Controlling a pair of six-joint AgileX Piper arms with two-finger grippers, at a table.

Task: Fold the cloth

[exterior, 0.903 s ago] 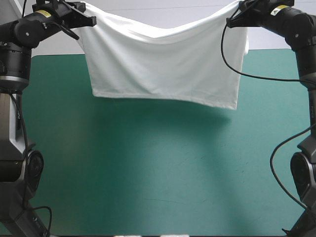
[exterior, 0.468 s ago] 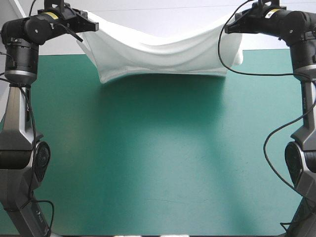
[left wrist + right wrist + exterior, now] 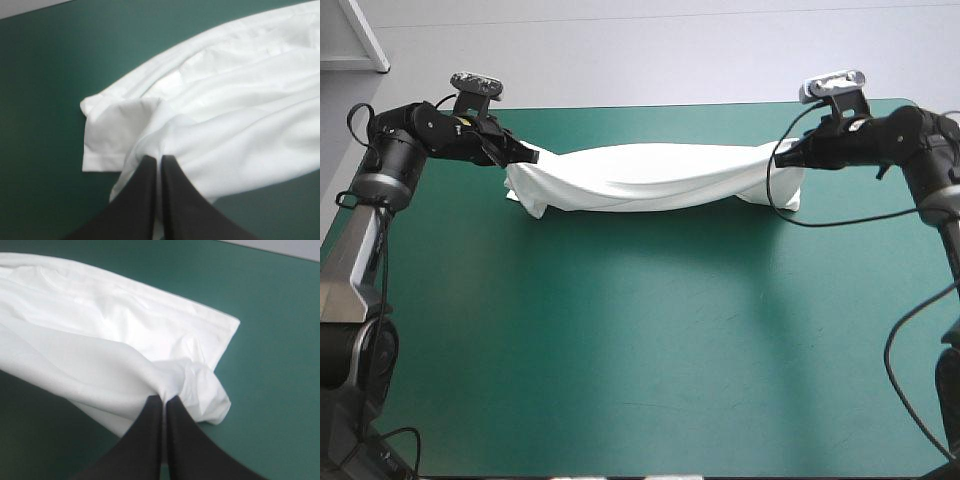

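The T-shirt (image 3: 650, 178) that hung in the air just before is now lower over the table's (image 3: 640, 350) far part, left gripper (image 3: 528, 156) and right gripper (image 3: 781, 159) both clamped on its ends, so the fold's getting laid, I'd say.

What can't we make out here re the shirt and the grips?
1. High view: whether the middle of the T-shirt rests on the table or sags just above it; from overhead no gap shows.
2. Wrist views: how much fabric the left gripper and right gripper pinch; bunched folds hide it.
3. Wrist views: the T-shirt's far end, cut off by each picture's edge.
4. All views: lower layers, hidden by the top fabric.
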